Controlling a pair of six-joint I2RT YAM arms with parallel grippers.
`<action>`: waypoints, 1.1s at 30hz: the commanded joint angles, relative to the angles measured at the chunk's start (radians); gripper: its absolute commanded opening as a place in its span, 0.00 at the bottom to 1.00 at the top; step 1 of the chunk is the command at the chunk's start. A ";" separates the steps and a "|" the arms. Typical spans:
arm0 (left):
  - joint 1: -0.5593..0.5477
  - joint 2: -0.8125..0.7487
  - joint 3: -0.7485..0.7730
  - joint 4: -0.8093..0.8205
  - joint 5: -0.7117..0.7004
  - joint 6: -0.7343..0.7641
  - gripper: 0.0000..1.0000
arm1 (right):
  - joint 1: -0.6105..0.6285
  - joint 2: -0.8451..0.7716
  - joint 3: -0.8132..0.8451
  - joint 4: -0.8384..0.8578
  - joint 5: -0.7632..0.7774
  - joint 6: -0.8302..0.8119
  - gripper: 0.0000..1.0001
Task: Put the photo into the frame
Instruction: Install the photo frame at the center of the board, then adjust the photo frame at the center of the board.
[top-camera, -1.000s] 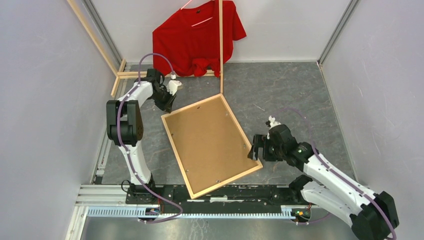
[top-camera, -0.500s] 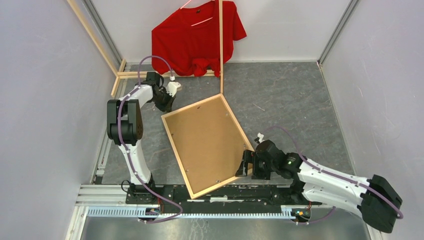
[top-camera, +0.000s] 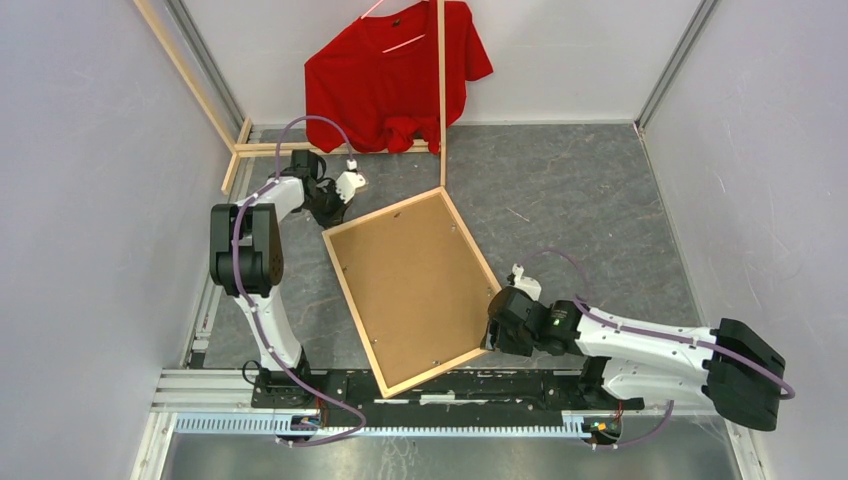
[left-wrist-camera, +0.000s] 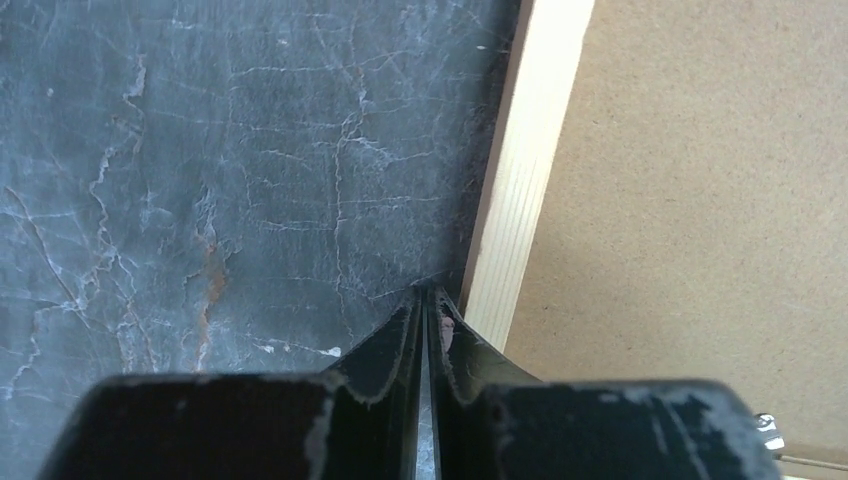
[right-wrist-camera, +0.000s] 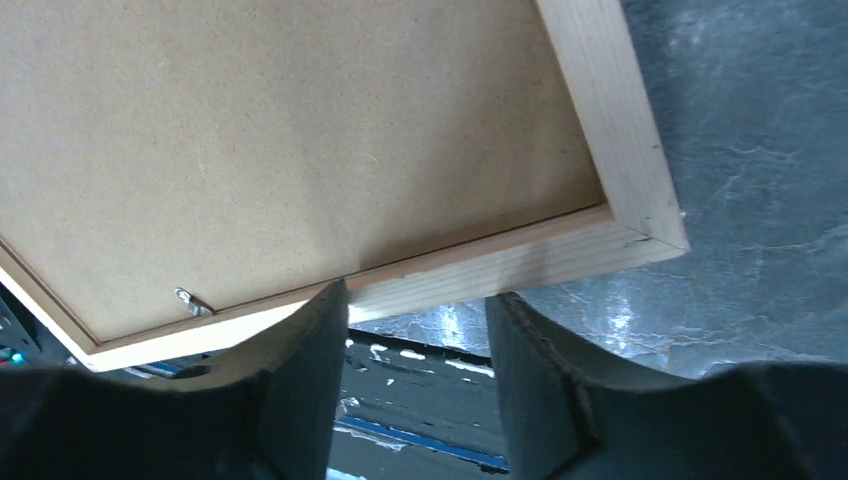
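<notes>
The frame lies face down on the grey floor, its brown backing board showing inside the light wood strips. The photo is not visible. My left gripper is shut and empty, its tip on the floor just beside the frame's wood strip near the far left corner. My right gripper is open at the frame's near right corner. In the right wrist view its fingers stand apart right at the near wood strip, holding nothing.
A red shirt hangs at the back wall. Loose wood slats stand by it and along the left wall. A metal clip sits on the backing board. The arms' base rail runs close under the frame's near corner.
My right arm has swung down and left, bringing its open gripper to the frame's near right corner. My left gripper has shifted slightly. The frame has stayed about where it was.
</notes>
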 joint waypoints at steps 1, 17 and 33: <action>-0.044 0.004 -0.132 -0.409 0.084 0.061 0.13 | -0.003 -0.051 0.049 0.049 0.263 0.020 0.50; -0.048 -0.077 0.000 -0.456 0.069 0.011 0.47 | -0.003 -0.162 0.075 -0.061 0.390 -0.057 0.43; -0.209 -0.076 0.135 -0.334 -0.016 -0.084 0.64 | -0.003 -0.321 -0.089 -0.033 0.346 -0.045 0.53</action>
